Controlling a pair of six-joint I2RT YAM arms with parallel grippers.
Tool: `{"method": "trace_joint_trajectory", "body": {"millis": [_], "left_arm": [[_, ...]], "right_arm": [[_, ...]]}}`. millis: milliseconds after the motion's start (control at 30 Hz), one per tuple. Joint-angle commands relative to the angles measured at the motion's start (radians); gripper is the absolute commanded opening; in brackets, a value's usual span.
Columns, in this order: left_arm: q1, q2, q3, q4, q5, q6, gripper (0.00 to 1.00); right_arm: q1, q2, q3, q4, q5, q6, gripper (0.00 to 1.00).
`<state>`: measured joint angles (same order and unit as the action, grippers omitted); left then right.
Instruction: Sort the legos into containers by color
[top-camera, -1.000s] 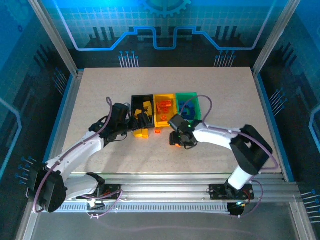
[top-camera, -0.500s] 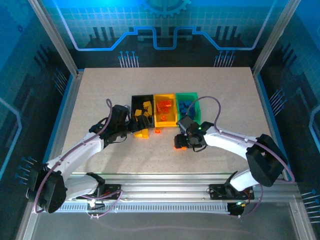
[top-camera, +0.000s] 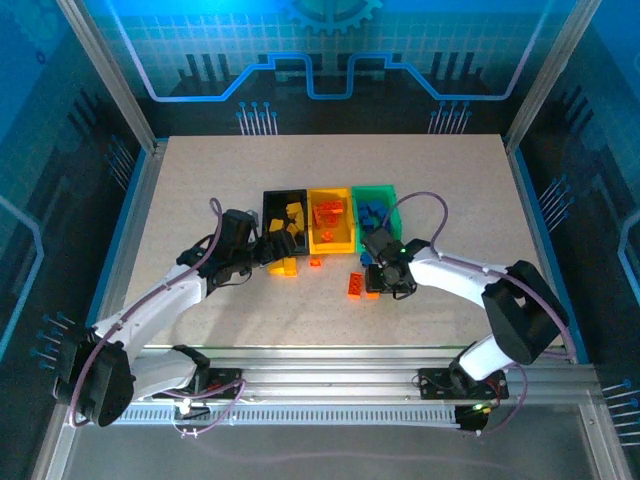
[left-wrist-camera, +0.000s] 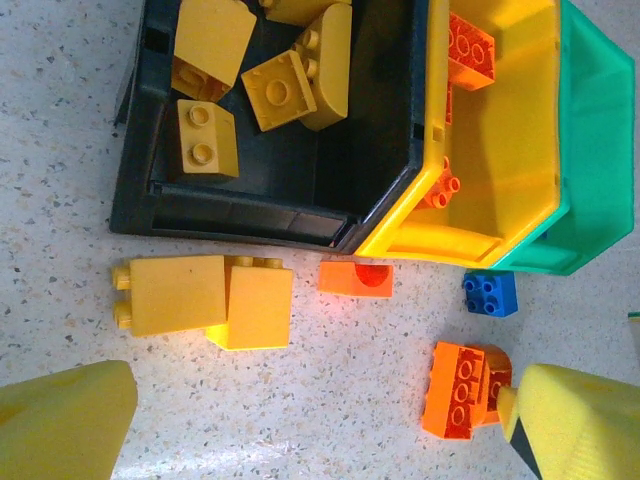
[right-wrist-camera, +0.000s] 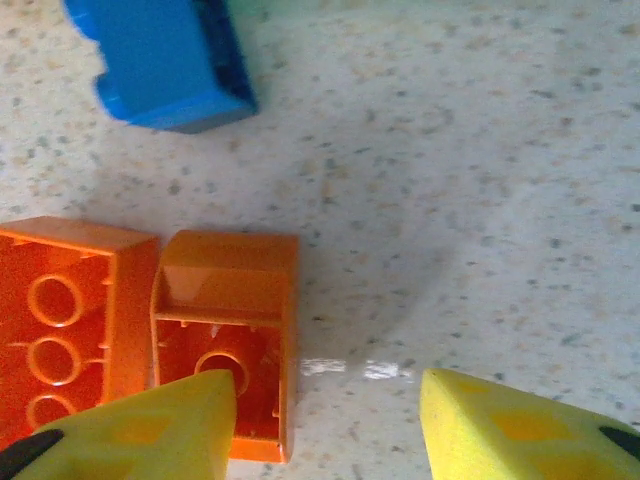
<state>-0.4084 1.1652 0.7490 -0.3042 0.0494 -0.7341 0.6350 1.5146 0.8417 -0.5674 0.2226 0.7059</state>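
Three joined containers stand mid-table: a black bin (top-camera: 283, 212) holding yellow legos (left-wrist-camera: 278, 88), a yellow bin (top-camera: 331, 222) holding orange ones (left-wrist-camera: 470, 50), and a green bin (top-camera: 375, 207). On the table in front lie two yellow bricks (left-wrist-camera: 170, 295), an orange arch piece (left-wrist-camera: 356, 279), a blue brick (left-wrist-camera: 489, 294) and two orange bricks (left-wrist-camera: 458, 390). My left gripper (left-wrist-camera: 320, 430) hangs open above the front of the black bin, by the yellow bricks. My right gripper (right-wrist-camera: 325, 420) is open low over the table. Its left fingertip (right-wrist-camera: 140, 430) overlaps an upturned hollow orange brick (right-wrist-camera: 225, 300), with nothing between the jaws.
A longer orange brick (right-wrist-camera: 60, 320) lies against the hollow one on its left. The blue brick (right-wrist-camera: 165, 65) sits just beyond them, near the green bin's front wall (left-wrist-camera: 560, 250). Bare speckled table (top-camera: 430, 180) stretches around the bins to the frame posts.
My right gripper has slid to the right and its jaws have narrowed. The longer orange brick now lies uncovered on the table to its left. The left arm has barely moved.
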Motion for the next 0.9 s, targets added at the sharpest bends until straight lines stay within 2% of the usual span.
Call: {"method": "trace_joint_trajectory", "body": {"millis": [0,100,167,233,367,533,767,867], "left_arm": [[0.009,-0.018,-0.008,-0.001,0.021,-0.008,0.99],[0.013,-0.017,-0.007,-0.003,0.021,-0.008,0.99],[0.013,-0.016,-0.007,-0.001,0.023,-0.008,0.99],[0.014,-0.016,-0.009,0.002,0.025,-0.008,0.99],[0.014,-0.011,-0.008,0.007,0.024,-0.013,0.99],[0.015,-0.014,-0.009,-0.001,0.021,-0.012,0.99],[0.016,-0.031,-0.003,-0.023,0.017,0.002,0.99],[0.016,-0.043,-0.003,-0.037,0.008,0.009,0.99]], "right_arm": [[-0.052,-0.056,-0.047,-0.097,0.096,0.010,0.53],[-0.062,-0.105,-0.051,-0.073,0.067,-0.024,0.60],[-0.044,-0.134,-0.051,-0.032,0.032,-0.064,0.74],[-0.026,-0.142,-0.044,0.003,-0.016,-0.094,0.82],[-0.013,-0.049,-0.011,-0.009,-0.028,-0.093,0.83],[-0.018,0.050,-0.004,0.009,-0.024,-0.050,0.76],[-0.021,0.041,0.024,-0.002,0.002,-0.079,0.39],[-0.013,-0.009,0.075,0.001,-0.005,-0.139,0.31]]}}
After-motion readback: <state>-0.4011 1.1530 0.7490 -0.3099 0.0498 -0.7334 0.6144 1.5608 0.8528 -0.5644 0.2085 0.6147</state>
